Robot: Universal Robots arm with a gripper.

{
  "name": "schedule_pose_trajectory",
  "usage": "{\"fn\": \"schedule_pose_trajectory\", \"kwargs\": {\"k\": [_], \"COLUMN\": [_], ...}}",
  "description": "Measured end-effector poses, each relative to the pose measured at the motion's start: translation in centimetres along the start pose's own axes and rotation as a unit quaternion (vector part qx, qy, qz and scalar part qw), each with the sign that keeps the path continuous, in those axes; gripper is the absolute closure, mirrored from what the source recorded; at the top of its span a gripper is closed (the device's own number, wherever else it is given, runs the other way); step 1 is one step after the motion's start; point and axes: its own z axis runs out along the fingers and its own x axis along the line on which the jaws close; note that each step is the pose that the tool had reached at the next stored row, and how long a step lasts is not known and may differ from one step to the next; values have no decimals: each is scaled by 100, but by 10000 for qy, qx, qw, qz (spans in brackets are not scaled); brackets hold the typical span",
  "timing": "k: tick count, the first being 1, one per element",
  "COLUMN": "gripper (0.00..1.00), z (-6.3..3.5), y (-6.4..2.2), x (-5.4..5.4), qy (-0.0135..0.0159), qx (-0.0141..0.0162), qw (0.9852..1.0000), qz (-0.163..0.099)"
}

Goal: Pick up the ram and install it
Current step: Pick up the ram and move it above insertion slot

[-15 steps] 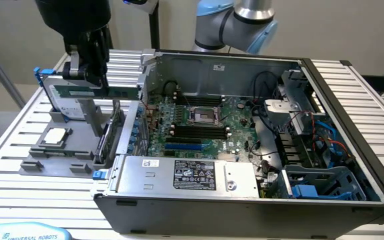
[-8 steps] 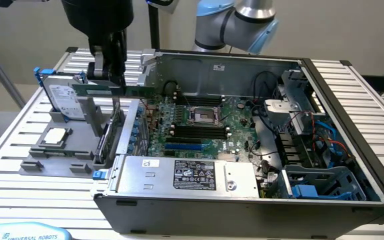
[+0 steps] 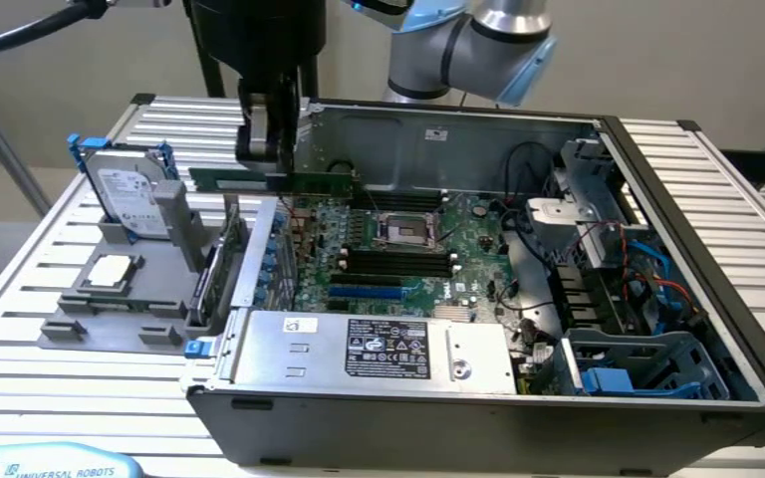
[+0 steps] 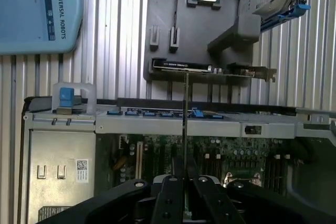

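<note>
Exterior view: gripper [image 3: 266, 157] clamped on the ram [image 3: 314, 182], jaws closed on its upper edge. Held level, clear of the memory slots [image 3: 389, 264], above the motherboard [image 3: 469, 234] edge by the open computer case [image 3: 489, 408] wall on the exterior view's left. Wrist view: ram edge-on between black fingers [image 4: 170, 198], over the case rim.

I see the ram [image 3: 306, 181] in my gripper [image 3: 264, 164] as matt green board. The gripper's fingers [image 4: 170, 198] look matt black. Under the tool, the case [image 3: 489, 127] is dull grey sheet metal. Beside it, the table [image 3: 24, 368] is ribbed, satin aluminium.
</note>
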Motion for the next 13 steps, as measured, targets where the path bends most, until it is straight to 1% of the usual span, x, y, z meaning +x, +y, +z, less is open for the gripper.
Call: {"fn": "schedule_pose_trajectory", "kwargs": {"k": [6, 9, 13], "gripper": [87, 87, 87], "z": [25, 55, 105], "y": [-269, -391, -530], "x": [-35, -89, -186], "qy": [3, 5, 6], "qx": [-21, -23, -23], "qw": [10000, 10000, 10000], "qz": [2, 3, 2]}}
